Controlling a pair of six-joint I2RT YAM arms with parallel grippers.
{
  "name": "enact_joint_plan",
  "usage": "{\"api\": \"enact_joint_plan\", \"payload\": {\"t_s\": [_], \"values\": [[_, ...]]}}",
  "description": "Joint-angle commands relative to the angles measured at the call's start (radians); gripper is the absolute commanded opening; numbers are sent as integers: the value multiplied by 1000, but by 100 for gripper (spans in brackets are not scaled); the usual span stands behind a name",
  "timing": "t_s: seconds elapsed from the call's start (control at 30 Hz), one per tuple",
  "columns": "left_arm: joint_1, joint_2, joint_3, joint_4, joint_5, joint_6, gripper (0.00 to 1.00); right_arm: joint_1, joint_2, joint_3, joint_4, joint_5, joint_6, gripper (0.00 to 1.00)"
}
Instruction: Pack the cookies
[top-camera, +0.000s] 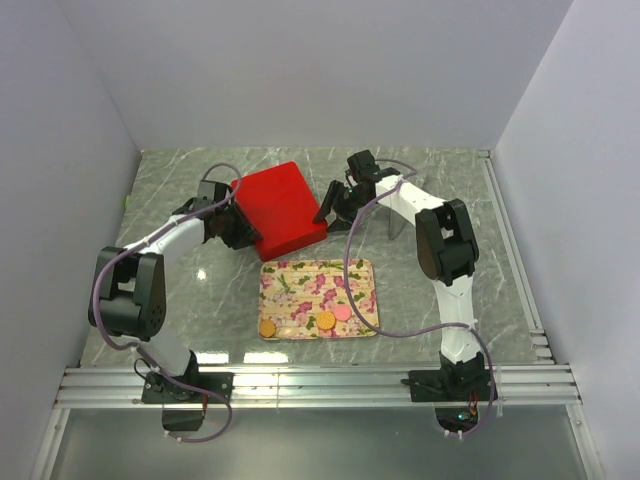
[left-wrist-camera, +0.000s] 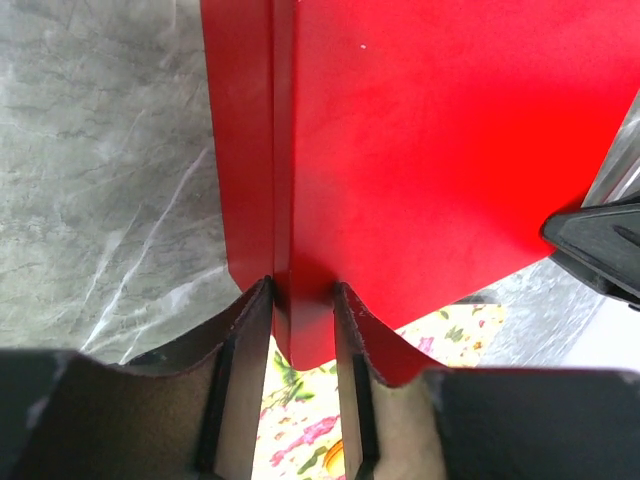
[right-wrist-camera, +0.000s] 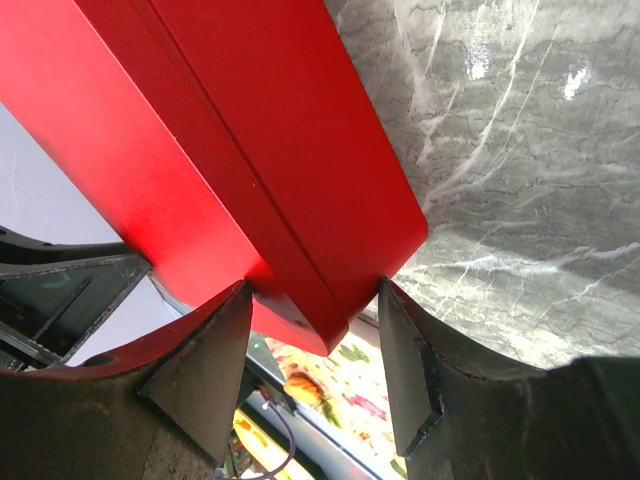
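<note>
At twelve o'clock from the floral tray (top-camera: 300, 280), the red box (top-camera: 280, 205) is held by both arms. The left end effector (left-wrist-camera: 302, 300) is nearly closed, pinching a thin edge. The right end effector (right-wrist-camera: 315, 300) is wide, clamping a corner. The cookies (top-camera: 325, 320) lie along the tray's six o'clock edge. The step appears to be opening the box, and the next move calls for parting lid from base.
</note>
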Motion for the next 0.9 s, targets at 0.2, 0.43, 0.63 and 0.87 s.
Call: {"api": "enact_joint_plan", "payload": {"t_s": [0.2, 0.43, 0.63, 0.87], "values": [[-25, 33, -87, -60, -48, 9, 41, 81, 56, 2, -83, 59, -32, 59], [9, -13, -23, -129, -76, 32, 52, 74, 13, -7, -92, 85, -32, 84], [29, -39, 58, -204, -105, 48, 59, 61, -27, 6, -106, 114, -31, 96], [58, -51, 148, -259, -122, 56, 58, 37, -85, 7, -158, 181, -60, 98]]}}
